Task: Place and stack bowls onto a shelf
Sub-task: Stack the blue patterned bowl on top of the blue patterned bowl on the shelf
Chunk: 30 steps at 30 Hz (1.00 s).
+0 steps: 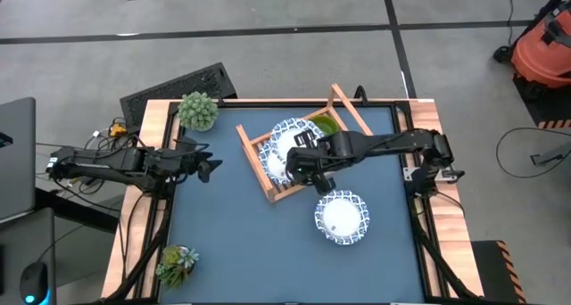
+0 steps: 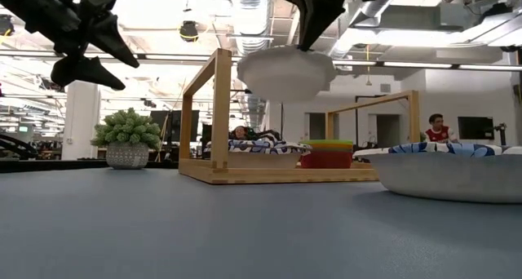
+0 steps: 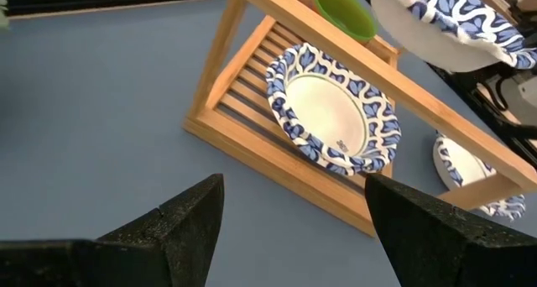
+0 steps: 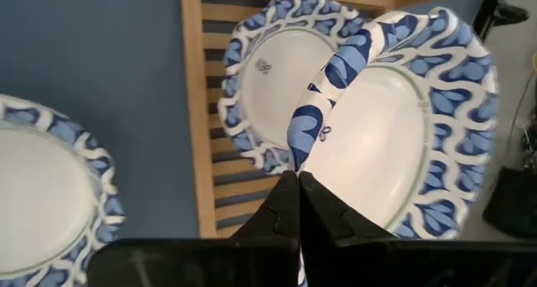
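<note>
Blue-patterned rim pinched tight between my right gripper (image 4: 295, 190) fingers, I'm holding a white bowl (image 4: 403, 127) in the air over the wooden shelf (image 1: 284, 191), above the bowl on the slats (image 4: 273, 77). I'm judging this as the stacking step: next I need to lower it squarely into that one. A third bowl (image 1: 341, 218) is waiting on the mat. My left gripper (image 3: 285, 228), spread open, is hovering well apart.

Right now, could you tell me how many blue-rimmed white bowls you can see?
3: one on the shelf slats, one held above it by the right tool, one on the table.
</note>
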Each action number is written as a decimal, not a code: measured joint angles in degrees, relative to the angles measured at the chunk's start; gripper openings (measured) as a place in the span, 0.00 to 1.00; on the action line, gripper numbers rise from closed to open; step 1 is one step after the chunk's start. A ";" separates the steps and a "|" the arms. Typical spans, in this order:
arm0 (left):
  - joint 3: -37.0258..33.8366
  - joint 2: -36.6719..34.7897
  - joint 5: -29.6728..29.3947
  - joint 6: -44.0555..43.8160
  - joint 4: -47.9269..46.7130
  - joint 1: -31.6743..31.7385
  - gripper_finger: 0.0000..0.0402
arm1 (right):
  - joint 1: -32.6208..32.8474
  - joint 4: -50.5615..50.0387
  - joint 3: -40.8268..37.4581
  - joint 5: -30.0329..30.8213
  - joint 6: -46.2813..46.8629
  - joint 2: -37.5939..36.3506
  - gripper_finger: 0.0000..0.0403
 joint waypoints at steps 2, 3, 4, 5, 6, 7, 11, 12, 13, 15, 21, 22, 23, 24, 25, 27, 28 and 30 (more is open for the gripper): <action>0.00 0.00 -0.71 -0.17 0.00 0.00 0.68 | -0.69 2.45 -1.52 -0.21 -0.51 -0.08 0.04; 0.00 0.00 -0.96 -0.29 -0.02 0.00 0.68 | -0.95 3.47 -2.58 -0.23 -0.53 -0.08 0.04; 0.00 0.00 -1.07 -0.53 0.00 0.00 0.68 | -1.16 4.06 -3.53 -0.28 -0.59 0.00 0.04; 0.00 0.00 -1.28 -0.63 -0.01 0.00 0.68 | -1.44 4.74 -4.48 -0.30 -0.76 0.05 0.04; 0.00 0.00 -1.51 -0.68 0.00 0.00 0.68 | -1.70 5.86 -5.56 -0.44 -1.22 0.05 0.04; 0.00 0.00 -1.65 -0.70 0.00 0.00 0.68 | -1.87 7.43 -6.72 -0.50 -1.77 0.02 0.04; 0.00 0.00 -1.98 -1.09 0.00 0.00 0.68 | -2.18 13.14 -10.46 -0.58 -4.00 0.02 0.04; 0.00 0.00 -2.04 -1.47 -0.01 0.00 0.68 | -2.18 15.01 -11.20 -0.58 -4.69 0.02 0.04; 0.00 0.00 -2.23 -1.65 -0.02 0.00 0.68 | -2.16 16.19 -11.63 -0.57 -5.03 0.02 0.04; 0.00 0.00 -2.65 -2.08 -0.02 0.00 0.68 | -2.36 17.28 -11.86 -0.61 -5.43 0.02 0.04; 0.00 0.00 -3.59 -3.04 -0.02 0.01 0.68 | -3.40 19.82 -11.84 -4.59 -5.59 1.38 0.04; 0.00 0.00 -3.62 -3.07 -0.04 0.00 0.68 | -3.65 19.33 -11.94 -4.84 -5.62 1.82 0.04; 0.00 0.00 -3.62 -3.09 -0.03 0.00 0.68 | -3.82 19.59 -11.92 -5.00 -5.87 2.58 0.04; 0.00 0.00 -3.60 -3.15 -0.04 0.00 0.68 | -3.89 20.35 -11.75 -5.01 -6.07 3.24 0.04; 0.00 0.00 -3.60 -3.22 -0.04 0.00 0.68 | -3.90 20.51 -11.73 -5.03 -6.12 3.74 0.04; 0.00 0.00 -3.60 -3.30 -0.04 0.00 0.68 | -3.95 20.23 -11.94 -5.03 -6.33 4.75 0.04; 0.00 0.00 -3.60 -3.29 -0.06 0.00 0.68 | -3.95 20.73 -11.91 -4.95 -6.86 5.63 0.04; 0.00 0.00 -3.60 -3.30 -0.04 0.00 0.68 | -3.95 21.91 -11.83 -4.31 -7.33 6.18 0.04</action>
